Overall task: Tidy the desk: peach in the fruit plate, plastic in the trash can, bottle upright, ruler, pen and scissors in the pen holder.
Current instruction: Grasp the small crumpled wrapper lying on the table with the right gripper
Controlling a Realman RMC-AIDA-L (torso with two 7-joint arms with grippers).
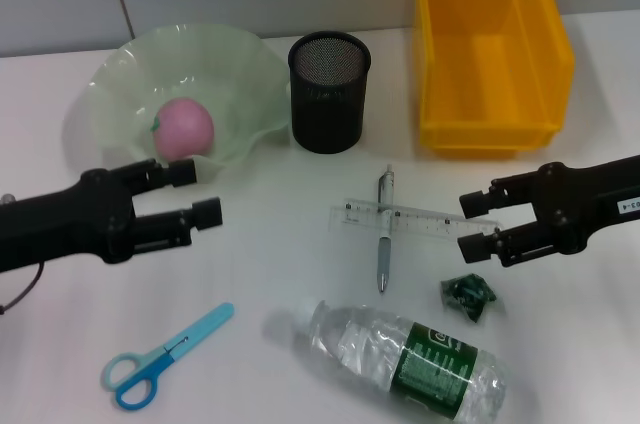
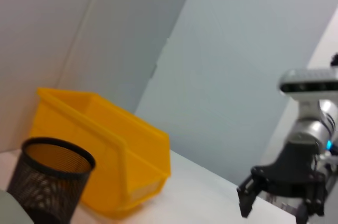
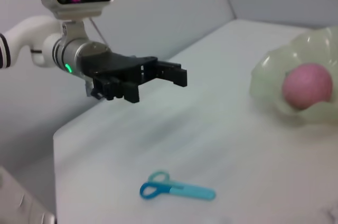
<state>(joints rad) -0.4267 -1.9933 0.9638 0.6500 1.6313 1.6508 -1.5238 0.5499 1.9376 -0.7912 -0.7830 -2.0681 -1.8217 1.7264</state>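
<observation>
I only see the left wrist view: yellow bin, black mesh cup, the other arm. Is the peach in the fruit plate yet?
Observer: Yes, the pink peach sits in the pale green wavy fruit plate, just beyond the left gripper, whose jaws are open.
Operator: And the bottle?
Observer: The clear plastic bottle with a green label lies on its side, nearest the robot.
Operator: Ruler and pen?
Observer: The transparent ruler lies across the silver pen on the table; the right gripper, jaws open, hovers at the ruler's end.
</observation>
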